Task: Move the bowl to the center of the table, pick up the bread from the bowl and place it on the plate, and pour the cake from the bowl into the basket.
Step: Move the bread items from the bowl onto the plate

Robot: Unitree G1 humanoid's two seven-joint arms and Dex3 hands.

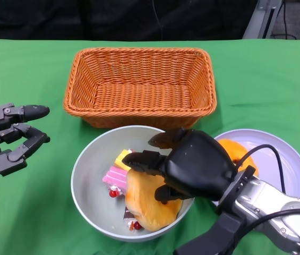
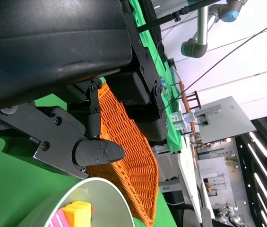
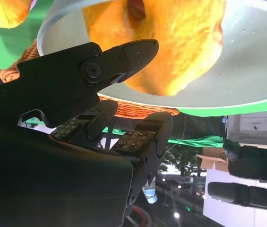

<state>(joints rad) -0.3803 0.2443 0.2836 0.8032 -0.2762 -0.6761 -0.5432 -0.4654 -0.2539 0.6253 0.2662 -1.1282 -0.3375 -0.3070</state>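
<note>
The grey bowl [image 1: 86, 159] sits on the green cloth just in front of the basket [image 1: 139, 85]. It holds a large orange-yellow bread [image 1: 144, 204] and a pink and yellow cake [image 1: 117, 175] with red cherries. My right hand [image 1: 192, 164] reaches over the bowl's right rim and is open around the bread, fingers at its top and thumb at its side. Up close in the right wrist view, the bread [image 3: 180, 42] lies against a finger of that hand [image 3: 76, 94]. My left hand [image 1: 9, 138] hovers open, left of the bowl and apart from it.
A pale lilac plate [image 1: 282, 154] lies right of the bowl with another orange bread [image 1: 237, 151] on it. The woven orange basket is empty. In the left wrist view the basket [image 2: 133, 156] and the bowl rim [image 2: 95, 194] lie beyond the left hand [image 2: 76, 94].
</note>
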